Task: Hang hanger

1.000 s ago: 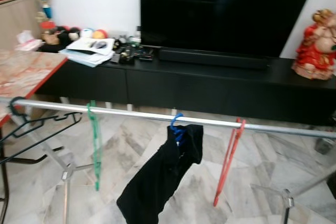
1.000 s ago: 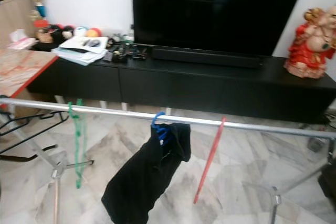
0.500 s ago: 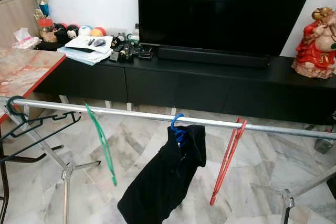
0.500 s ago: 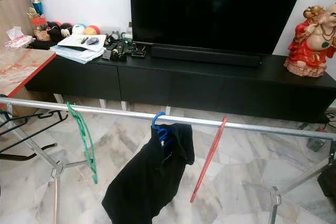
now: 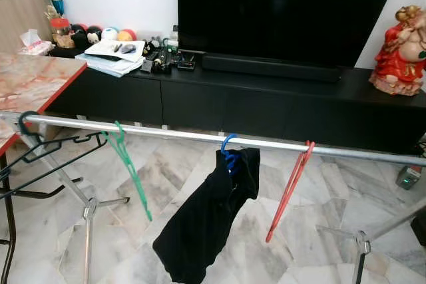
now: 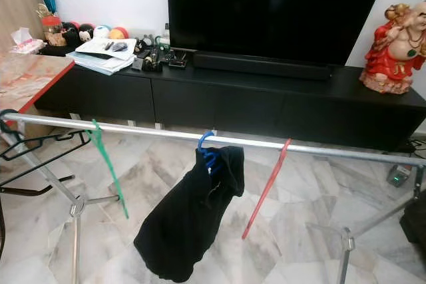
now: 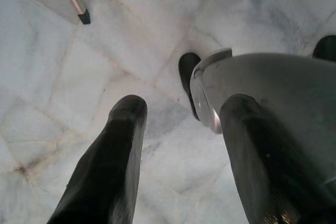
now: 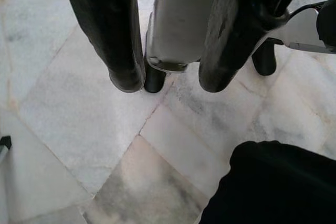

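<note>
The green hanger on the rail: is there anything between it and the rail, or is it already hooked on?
Nothing visible stands between them. The green hanger is hooked on the rail, tilted, apart from the black hanger and the blue hanger.

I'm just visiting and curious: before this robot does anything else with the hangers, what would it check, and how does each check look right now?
1. Green hanger hooked on rail: ok.
2. Green hanger hanging straight: not ok, it slants.
3. Blue hanger with black garment on rail: ok.
4. Red hanger on rail: ok.
5. Left gripper empty, fingers apart: ok.
6. Right gripper empty, fingers apart: ok.
</note>
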